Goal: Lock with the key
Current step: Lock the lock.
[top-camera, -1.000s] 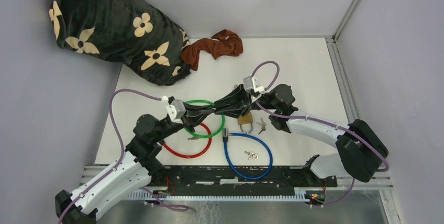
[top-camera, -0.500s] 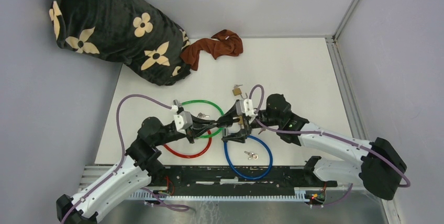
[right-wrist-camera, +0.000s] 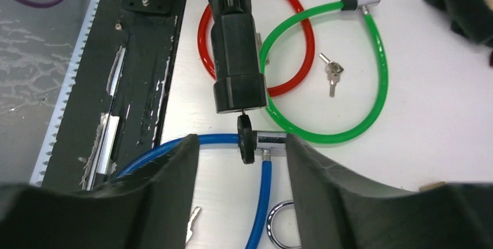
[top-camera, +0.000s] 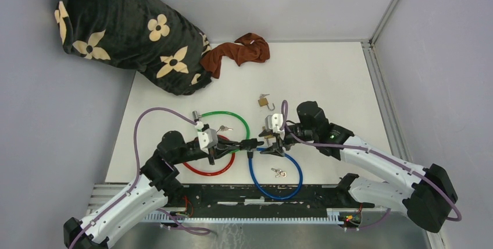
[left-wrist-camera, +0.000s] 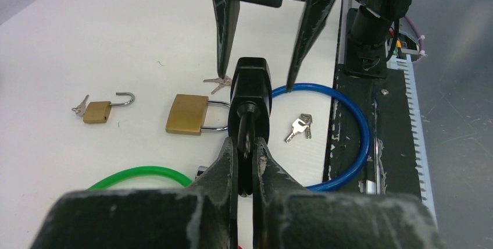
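Observation:
The blue cable lock [top-camera: 276, 173] lies near the front edge. My left gripper [top-camera: 249, 143] [left-wrist-camera: 245, 144] is shut on a black barrel, with the flat black head of a key at its far end. A thin pin from the barrel meets the key's head. My right gripper [top-camera: 272, 143] [right-wrist-camera: 241, 147] is open, its fingers [right-wrist-camera: 163, 185] standing either side of the key's head, high above the lock end, without touching.
A green cable [top-camera: 232, 116] and a red cable [top-camera: 203, 170] lie to the left. A large brass padlock [left-wrist-camera: 186, 114], a small open padlock [top-camera: 264, 102], and loose keys [top-camera: 279, 172] [right-wrist-camera: 330, 70] lie nearby. A brown cloth [top-camera: 238, 51] and a flowered blanket [top-camera: 122, 28] are at the back.
Both grippers have drawn back toward the near edge and met over the blue cable's lock end. The right gripper left the area of the small padlock, which uncovered it.

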`<state>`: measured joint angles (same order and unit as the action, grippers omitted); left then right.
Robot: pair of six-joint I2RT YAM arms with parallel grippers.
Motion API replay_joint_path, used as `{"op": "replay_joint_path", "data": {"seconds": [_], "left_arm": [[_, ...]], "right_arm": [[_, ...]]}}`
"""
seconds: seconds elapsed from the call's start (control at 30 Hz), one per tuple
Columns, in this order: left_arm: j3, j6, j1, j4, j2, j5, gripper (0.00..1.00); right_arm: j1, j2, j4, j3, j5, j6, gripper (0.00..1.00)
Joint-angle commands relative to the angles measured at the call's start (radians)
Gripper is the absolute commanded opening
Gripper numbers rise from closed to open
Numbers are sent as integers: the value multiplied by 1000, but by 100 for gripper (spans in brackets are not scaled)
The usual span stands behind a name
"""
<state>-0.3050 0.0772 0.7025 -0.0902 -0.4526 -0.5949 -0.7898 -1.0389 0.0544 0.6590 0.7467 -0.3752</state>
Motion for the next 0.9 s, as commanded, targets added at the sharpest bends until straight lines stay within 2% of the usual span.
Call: {"op": "replay_joint_path", "data": {"seconds": [0.0, 0.1, 0.23, 0.27, 0.4, 0.47, 0.53, 0.7, 0.77, 0.87], "left_arm": [[-29, 40, -4, -92, 12, -39, 2], [-32, 39, -4, -90, 11, -39, 2], [-31, 37, -4, -91, 8, -39, 2], [-31, 36, -4, -92, 7, -39, 2], [-32, 34, -5, -94, 8, -37, 2], [-37, 26, -6, -90, 10, -5, 2], [-53, 42, -19, -65, 14, 24, 2], [-123, 197, -61, 78, 34, 132, 2], [-136, 247, -70, 140, 44, 183, 2], [-123, 285, -72, 157, 58, 260, 2]], "right_arm": [[2, -47, 38, 65, 10, -30, 54], [1, -59, 6, 70, 31, -21, 33], [0, -69, -42, 68, 58, 1, 32], [-1, -75, -47, 70, 67, 6, 29], [-5, -109, -47, 72, 97, 4, 0], [-4, -109, -25, 69, 88, -15, 0], [26, -84, -22, 35, 4, -26, 0], [263, -6, -82, -100, -63, 56, 0], [320, 21, -74, -134, -128, 58, 0], [368, 42, -110, -165, -148, 118, 0]]}}
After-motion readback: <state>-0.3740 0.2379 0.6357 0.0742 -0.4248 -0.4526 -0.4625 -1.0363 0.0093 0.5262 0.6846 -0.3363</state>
